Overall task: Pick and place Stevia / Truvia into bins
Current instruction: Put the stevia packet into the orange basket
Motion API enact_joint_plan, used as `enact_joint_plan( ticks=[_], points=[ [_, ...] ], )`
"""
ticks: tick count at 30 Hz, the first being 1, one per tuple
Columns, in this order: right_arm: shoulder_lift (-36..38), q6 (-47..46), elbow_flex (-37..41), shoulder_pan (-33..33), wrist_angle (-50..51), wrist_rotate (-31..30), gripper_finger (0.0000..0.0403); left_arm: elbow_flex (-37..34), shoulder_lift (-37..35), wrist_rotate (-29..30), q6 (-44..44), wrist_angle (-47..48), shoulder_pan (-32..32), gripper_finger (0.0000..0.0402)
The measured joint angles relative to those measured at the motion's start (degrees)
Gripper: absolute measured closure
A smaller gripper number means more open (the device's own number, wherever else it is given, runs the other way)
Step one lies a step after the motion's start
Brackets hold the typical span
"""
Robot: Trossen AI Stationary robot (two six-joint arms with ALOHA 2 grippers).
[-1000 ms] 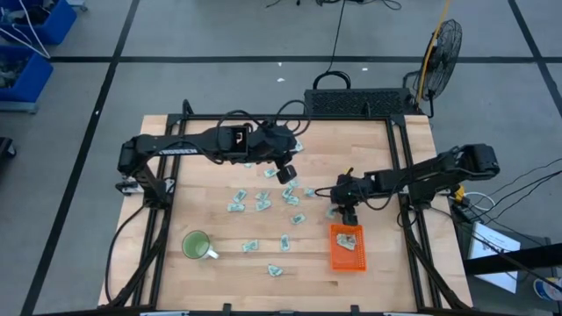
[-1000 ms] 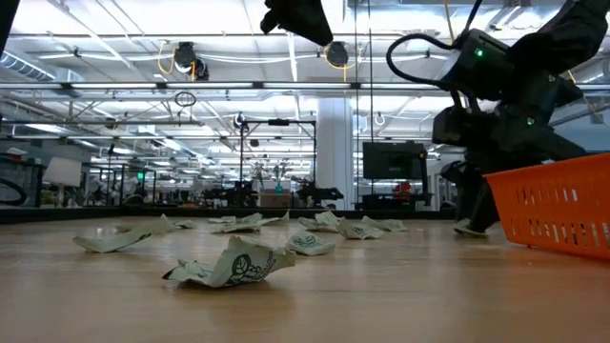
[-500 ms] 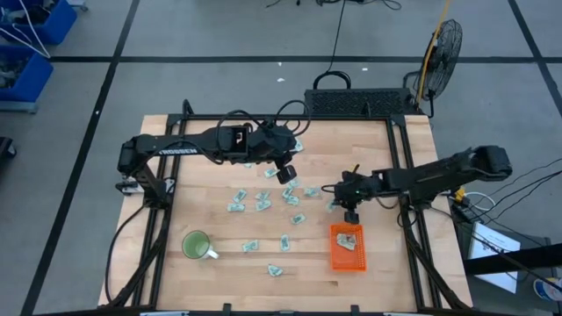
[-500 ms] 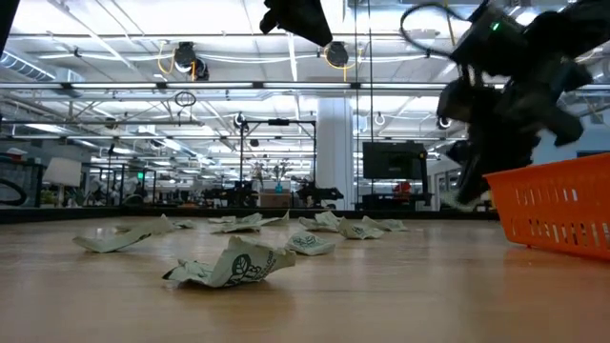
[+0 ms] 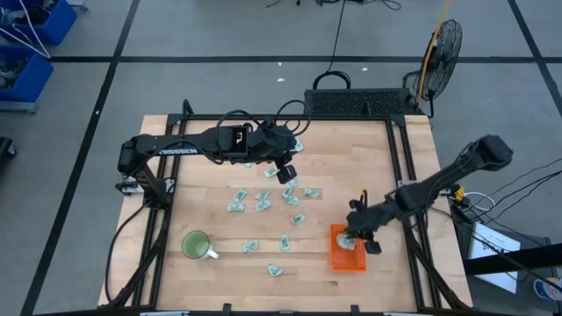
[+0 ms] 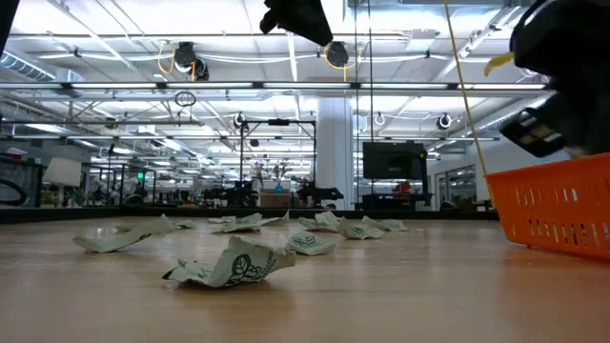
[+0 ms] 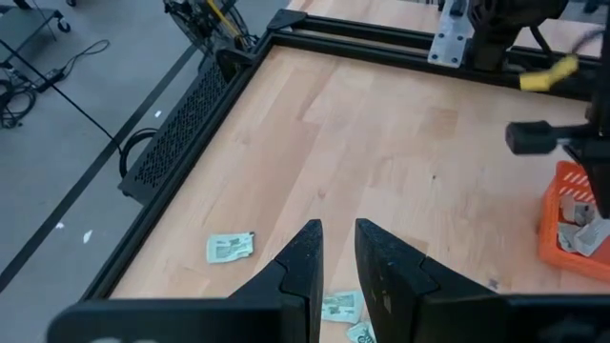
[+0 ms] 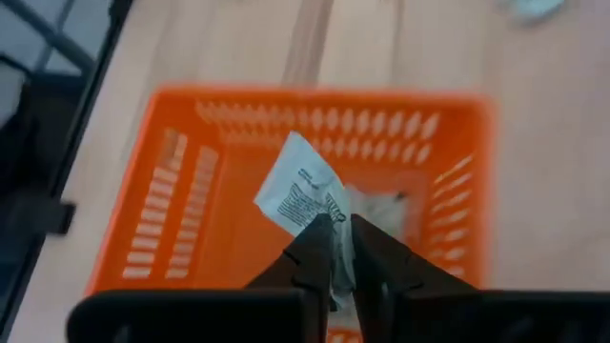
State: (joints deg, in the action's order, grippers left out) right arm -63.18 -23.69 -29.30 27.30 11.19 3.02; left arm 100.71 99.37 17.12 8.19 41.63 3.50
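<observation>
Green round mug (image 5: 195,244) sits near your table's front left. Your left gripper (image 5: 286,174) hovers over the scattered pale green-and-white paper sachets (image 5: 262,202), fingers (image 7: 303,257) nearly together, holding nothing. Further right, your right gripper (image 8: 335,238) pinches one white sachet (image 8: 303,195) above the bright-orange plastic tray (image 5: 347,257).

From my station I see a wooden table (image 5: 211,228) on grey floor (image 5: 219,88) crossed by dark lines — a fan (image 5: 442,48) stands at one corner, blue bins (image 5: 26,44) at another. Beyond, ceiling lights (image 6: 114,24) glare over a monitor (image 6: 393,160).
</observation>
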Motion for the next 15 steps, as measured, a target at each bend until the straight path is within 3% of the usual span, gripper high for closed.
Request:
enact_joint_plan(
  ticks=[9, 15],
  points=[
    [-2.73, 3.39, -0.02, 1.22, 0.21, -3.2, 0.0328, 0.0, 0.0, 0.0, 0.0, -0.82, -0.01, 0.033],
    [2.29, 10.03, -0.04, 0.33, -0.12, -7.61, 0.03, 0.0, 0.0, -0.02, -0.02, -1.49, 0.0, 0.033]
  ],
)
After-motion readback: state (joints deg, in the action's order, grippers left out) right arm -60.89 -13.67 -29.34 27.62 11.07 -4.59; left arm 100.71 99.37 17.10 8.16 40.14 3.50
